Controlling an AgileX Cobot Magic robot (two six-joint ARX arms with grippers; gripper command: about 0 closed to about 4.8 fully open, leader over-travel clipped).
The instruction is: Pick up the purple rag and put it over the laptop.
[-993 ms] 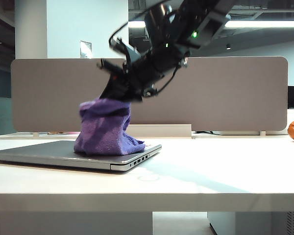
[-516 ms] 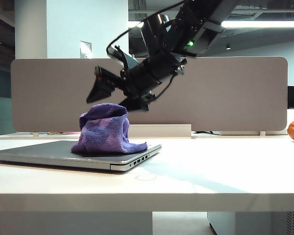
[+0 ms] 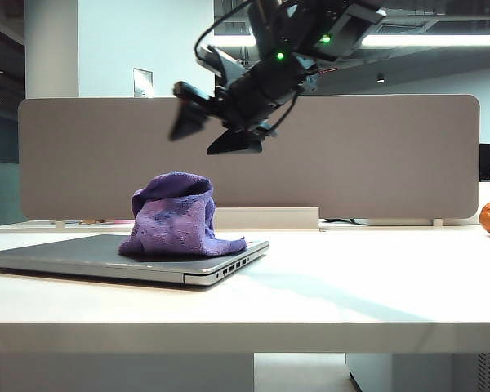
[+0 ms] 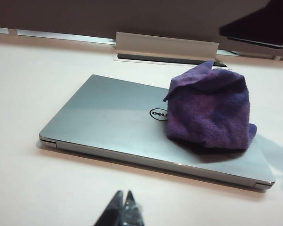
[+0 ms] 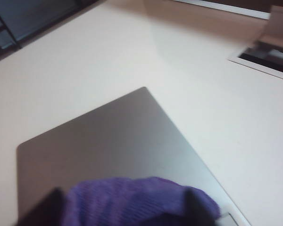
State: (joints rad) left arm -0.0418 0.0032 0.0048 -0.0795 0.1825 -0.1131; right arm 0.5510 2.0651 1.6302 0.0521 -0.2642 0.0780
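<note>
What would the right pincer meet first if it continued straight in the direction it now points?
Probably the purple rag heaped on the laptop: the open right pincer points down-left toward it, though depth is uncertain.

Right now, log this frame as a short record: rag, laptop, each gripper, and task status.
rag: purple rag sits bunched in a heap on the laptop lid, toward the port-side end, beside the logo
laptop: laptop closed, flat on the table; most of the lid uncovered
right gripper: right gripper in the air above the rag, jaws open, holding nothing
left gripper: left gripper only its tips show, together, well above the table in front of the laptop
task status: rag is on the laptop but crumpled, not spread over it
</note>
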